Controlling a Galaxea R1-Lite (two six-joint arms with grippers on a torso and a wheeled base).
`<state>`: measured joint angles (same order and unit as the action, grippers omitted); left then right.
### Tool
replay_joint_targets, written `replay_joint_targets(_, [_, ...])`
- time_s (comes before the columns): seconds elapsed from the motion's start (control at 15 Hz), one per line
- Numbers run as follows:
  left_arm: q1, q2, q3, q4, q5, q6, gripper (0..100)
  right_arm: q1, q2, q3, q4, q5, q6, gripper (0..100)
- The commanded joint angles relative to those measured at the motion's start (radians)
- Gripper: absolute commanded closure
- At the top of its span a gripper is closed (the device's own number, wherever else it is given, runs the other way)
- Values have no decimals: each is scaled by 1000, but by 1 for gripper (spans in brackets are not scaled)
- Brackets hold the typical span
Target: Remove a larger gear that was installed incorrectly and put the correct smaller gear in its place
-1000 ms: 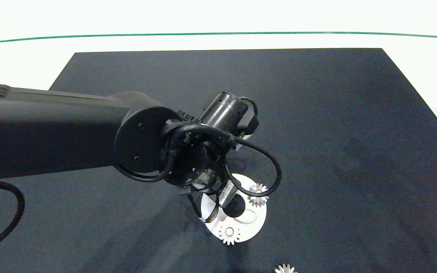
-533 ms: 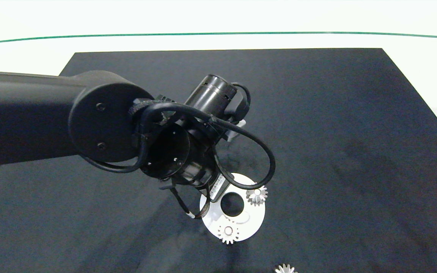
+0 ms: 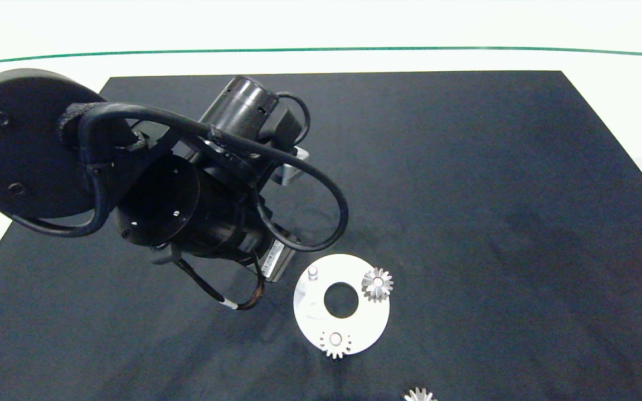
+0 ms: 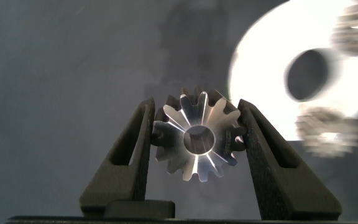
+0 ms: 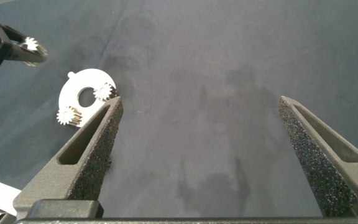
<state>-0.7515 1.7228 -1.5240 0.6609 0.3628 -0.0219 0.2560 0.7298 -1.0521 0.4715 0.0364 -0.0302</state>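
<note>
Left wrist view: the left gripper is clamped on the larger gear, one finger against each side of its teeth, the gear lifted clear of the black mat.
Left arm: in the head view it hangs over the mat at about 10 o'clock from the white disc; the gear itself is hidden there by the wrist.
Disc: a bare peg stands at its 10 o'clock; low silver gears sit at 1 o'clock and 6 o'clock.
Smaller gear: one lies loose on the mat, at 5 o'clock from the disc, near the picture's edge.
Right gripper: spread wide and empty, high above the mat, well apart from the disc.
Progress: removal looks done. Left to do, I judge: put down the larger gear, fetch the loose smaller gear, seat it on the bare peg.
</note>
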Motion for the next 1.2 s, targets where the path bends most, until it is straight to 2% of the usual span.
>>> replay_joint_targets(0.07, [70, -38, 116, -89, 2, -3, 84, 0, -1, 0, 3, 0, 0, 0])
replay_joint_targets(0.27, [96, -74, 254, -230, -2, 5, 84, 0, -1, 0, 3, 0, 0, 0])
replay_joint_targets(0.53, [129, -114, 344, -242, -2, 2, 84, 0, -3, 0, 3, 0, 0, 0])
replay_joint_targets(0.87, [127, -160, 512, -388, -5, 2, 84, 0, -4, 0, 3, 2, -2, 0])
replay_joint_targets(1.2, [132, -184, 578, -441, -5, 0, 84, 0, -7, 1, 3, 7, -4, 0])
